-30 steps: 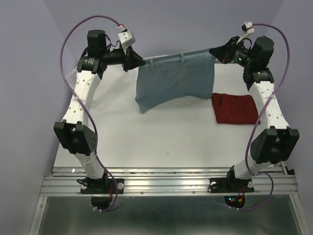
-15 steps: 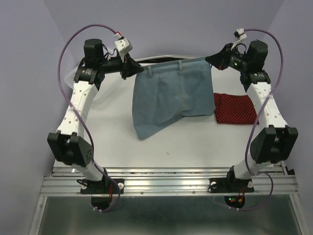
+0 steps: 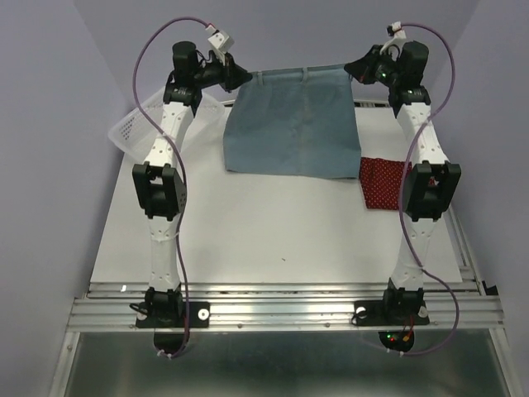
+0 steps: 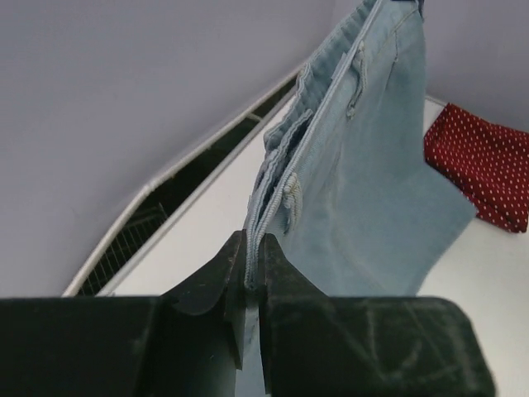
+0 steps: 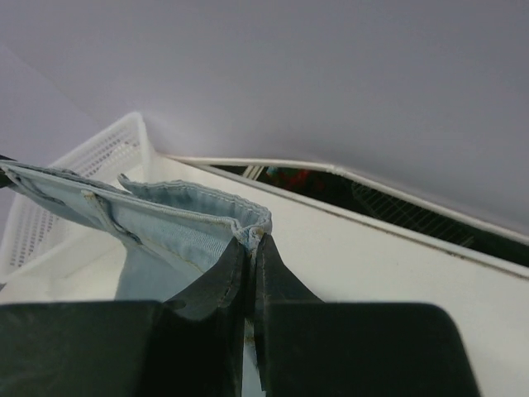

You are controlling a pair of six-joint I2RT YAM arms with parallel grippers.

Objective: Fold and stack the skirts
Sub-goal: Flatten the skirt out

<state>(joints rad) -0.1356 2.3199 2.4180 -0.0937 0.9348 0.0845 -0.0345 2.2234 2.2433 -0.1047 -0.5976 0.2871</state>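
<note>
**Desk:** Give me a count. What's out there?

**Operator:** I've got 2 skirts. 1 is the light blue denim skirt (image 3: 291, 124), up in the air at the far side of the surface (image 3: 273, 240), stretched by its waistband between my 2 arms. The other 1 is the dark red dotted skirt (image 3: 382, 184), lying flat as a neat rectangle on the right side. From the top camera it's partly behind my right arm. There's also 1 white mesh basket (image 3: 132, 126) at the far-left edge, beside my left arm.

**Desk:** And the grippers?

**Operator:** 2 of them, both busy. My left gripper (image 4: 252, 277) is clamped on the left corner of the waistband. On the wrist camera the fingers (image 4: 211, 281) are pinched nearly together, with only the layered denim edge between them. My right gripper (image 5: 250, 248) is the same story on the right corner: squeezed tight, with the seam poking up from between the tips.

**Desk:** How's the denim hanging?

**Operator:** The waistband runs taut and level between the 2 grips, belt loops showing, and the cloth drops straight down as a flat sheet. From above, its lower right corner sits just beside the red one. I can't tell whether they touch, or whether the hem reaches the surface.
</note>
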